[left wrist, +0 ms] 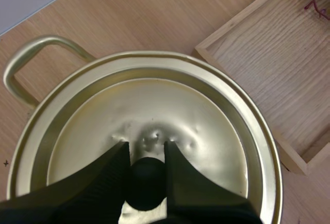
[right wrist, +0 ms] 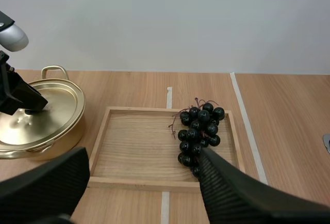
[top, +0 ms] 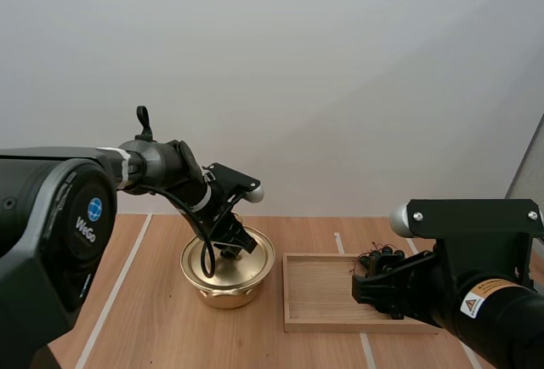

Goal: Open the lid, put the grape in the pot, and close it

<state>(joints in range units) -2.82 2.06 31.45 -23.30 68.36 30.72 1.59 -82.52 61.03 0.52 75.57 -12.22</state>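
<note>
A lab test bench: wooden table (top: 161,326) with white marking lines (top: 115,288), plain pale wall (top: 323,80) behind.

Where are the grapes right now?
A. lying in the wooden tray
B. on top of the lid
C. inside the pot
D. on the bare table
A: the grapes lie in the wooden tray, and the lid sits on the pot.

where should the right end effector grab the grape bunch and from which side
Pinch the bunch of grapes across its middle, coming down from above: it lies flat in the wooden tray, whose low rim likely blocks a sideways approach, and its thin stems at the far end look too flimsy.
</note>
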